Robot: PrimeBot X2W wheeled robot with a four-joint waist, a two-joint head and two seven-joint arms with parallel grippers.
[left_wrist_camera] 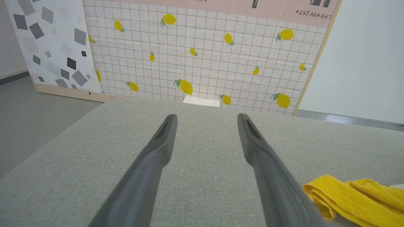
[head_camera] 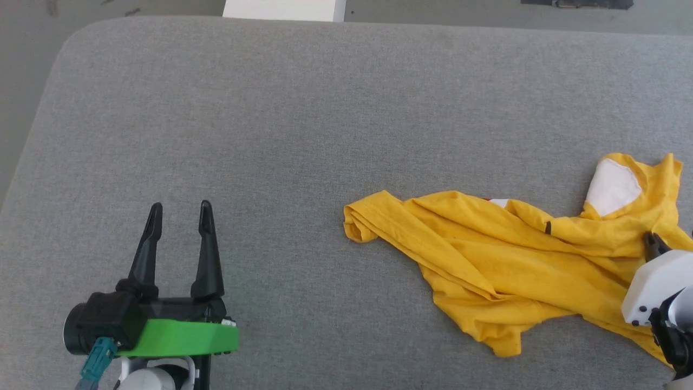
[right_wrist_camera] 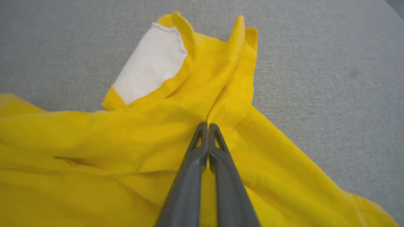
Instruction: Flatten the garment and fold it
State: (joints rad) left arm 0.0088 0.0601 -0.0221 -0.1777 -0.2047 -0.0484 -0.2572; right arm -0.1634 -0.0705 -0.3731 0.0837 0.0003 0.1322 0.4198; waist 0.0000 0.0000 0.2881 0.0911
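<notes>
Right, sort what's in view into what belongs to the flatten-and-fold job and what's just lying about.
Belongs to the job:
yellow T-shirt, crumpled on the grey padded surface
right gripper, shut on a fold of it
left gripper, open over bare surface

Just about:
white block beyond the far edge
lemon-print panel
dark object on the floor

Grey fabric-covered surface (head_camera: 270, 108) with a rounded corner; the crumpled yellow garment (head_camera: 487, 254) lies toward its right.
</notes>
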